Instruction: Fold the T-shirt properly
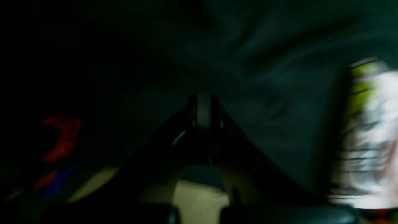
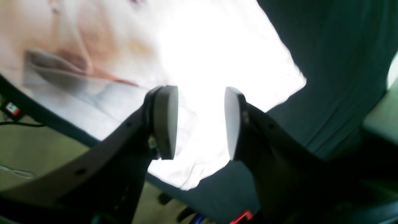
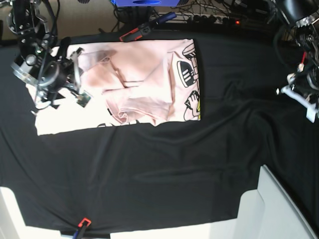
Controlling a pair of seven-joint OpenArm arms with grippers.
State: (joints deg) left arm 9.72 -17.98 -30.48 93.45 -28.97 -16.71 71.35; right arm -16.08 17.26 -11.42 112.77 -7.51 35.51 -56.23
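T-shirt [image 3: 134,84]: pale pink, partly folded, rumpled, far-left on black-clothed surface [image 3: 149,169]. Soft, light, limp; likely slides on cloth. Best grip: hem/sleeve edges. Right tool [image 2: 200,123] spread above shirt, empty. Left tool [image 1: 203,109] pressed together, off shirt.

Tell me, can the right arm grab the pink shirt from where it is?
Probably yes. The right gripper hangs open right over the T-shirt, with nothing between its pads and the fabric.
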